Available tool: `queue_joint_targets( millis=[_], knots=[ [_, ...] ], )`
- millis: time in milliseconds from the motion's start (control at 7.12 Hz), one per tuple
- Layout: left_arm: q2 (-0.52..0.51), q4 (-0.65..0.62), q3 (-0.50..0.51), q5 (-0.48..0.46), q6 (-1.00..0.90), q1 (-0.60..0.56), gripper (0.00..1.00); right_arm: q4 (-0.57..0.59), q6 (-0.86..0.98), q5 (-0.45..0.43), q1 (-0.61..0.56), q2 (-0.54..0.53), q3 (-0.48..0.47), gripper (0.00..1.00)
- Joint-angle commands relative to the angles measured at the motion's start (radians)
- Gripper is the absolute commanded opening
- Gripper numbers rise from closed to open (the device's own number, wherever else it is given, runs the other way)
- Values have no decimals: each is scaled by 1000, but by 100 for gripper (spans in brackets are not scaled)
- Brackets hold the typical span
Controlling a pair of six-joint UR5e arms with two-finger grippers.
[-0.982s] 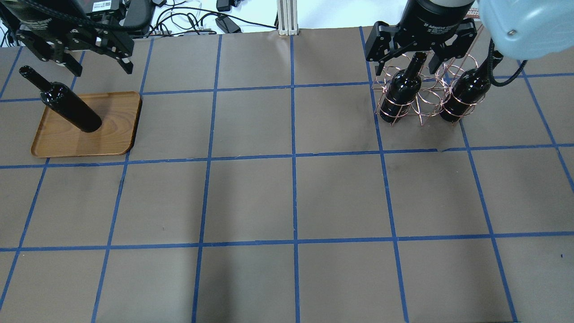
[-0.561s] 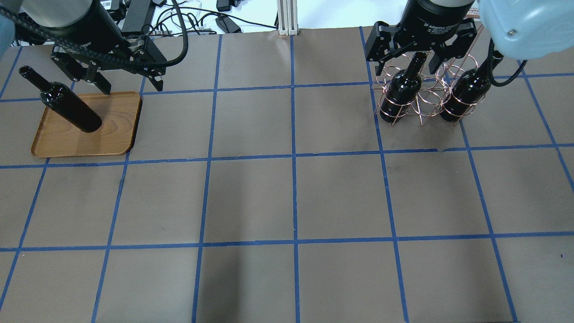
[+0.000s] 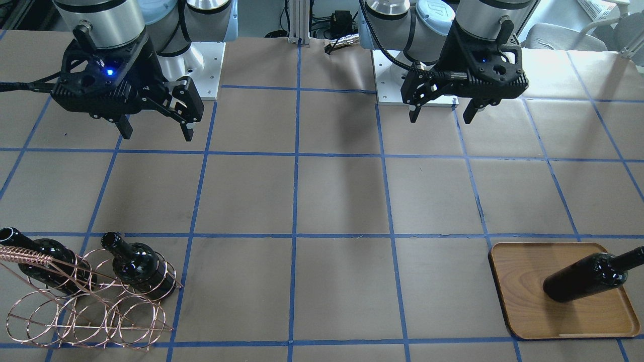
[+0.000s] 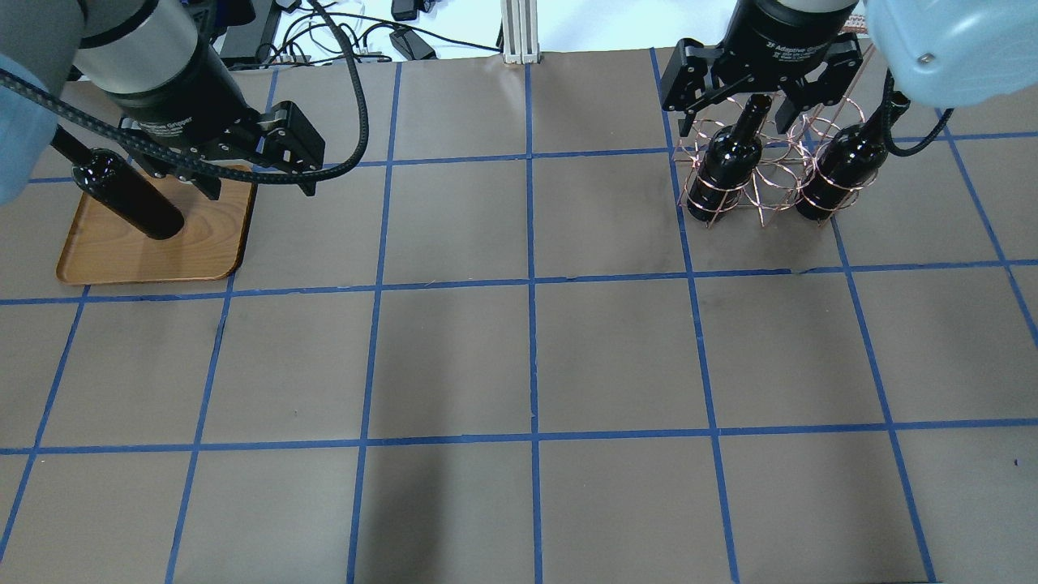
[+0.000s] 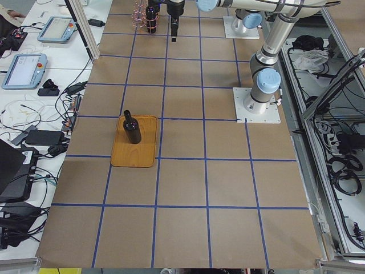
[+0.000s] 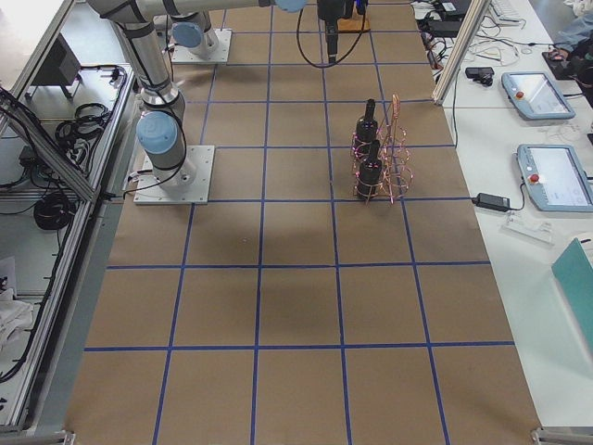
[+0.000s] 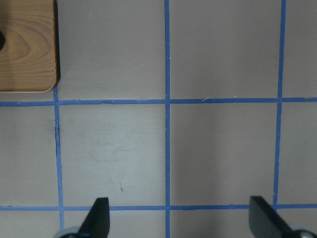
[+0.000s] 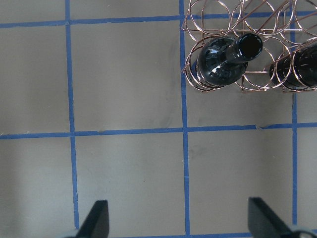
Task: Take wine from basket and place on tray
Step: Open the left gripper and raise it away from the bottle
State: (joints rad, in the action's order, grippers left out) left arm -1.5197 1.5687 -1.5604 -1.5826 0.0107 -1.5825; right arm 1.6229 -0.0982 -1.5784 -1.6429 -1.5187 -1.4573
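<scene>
One wine bottle (image 4: 130, 199) stands upright on the wooden tray (image 4: 203, 243) at the far left; both show in the front view, bottle (image 3: 586, 276) and tray (image 3: 523, 301). Two more bottles (image 4: 726, 166) (image 4: 847, 166) stand in the copper wire basket (image 4: 766, 191) at the far right. My left gripper (image 4: 259, 191) is open and empty, held above bare table, right of the tray and nearer me. My right gripper (image 4: 730, 113) is open and empty, high above the robot side of the basket. The right wrist view shows the basket (image 8: 262, 79) and a bottle (image 8: 223, 62) below.
The table is brown paper with a blue tape grid. A corner of the tray (image 7: 25, 44) shows in the left wrist view. Cables and a post (image 4: 515, 32) lie past the far edge. The basket's coiled handle (image 3: 25, 254) sticks up beside one bottle.
My left arm has swung in from the far left corner, moving right and nearer, to above bare table, right of the tray and nearer me. The right arm, bottles, basket and tray have not moved.
</scene>
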Motion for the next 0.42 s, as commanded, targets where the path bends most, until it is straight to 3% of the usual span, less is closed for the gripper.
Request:
queue_joint_targets(
  millis=[0,281],
  knots=[
    [1,-2,-4,0,-5,-2,100,0,0,0,0,0,0,100],
    [3,1,-6,0,-9,-1,100,0,0,0,0,0,0,100]
  ],
)
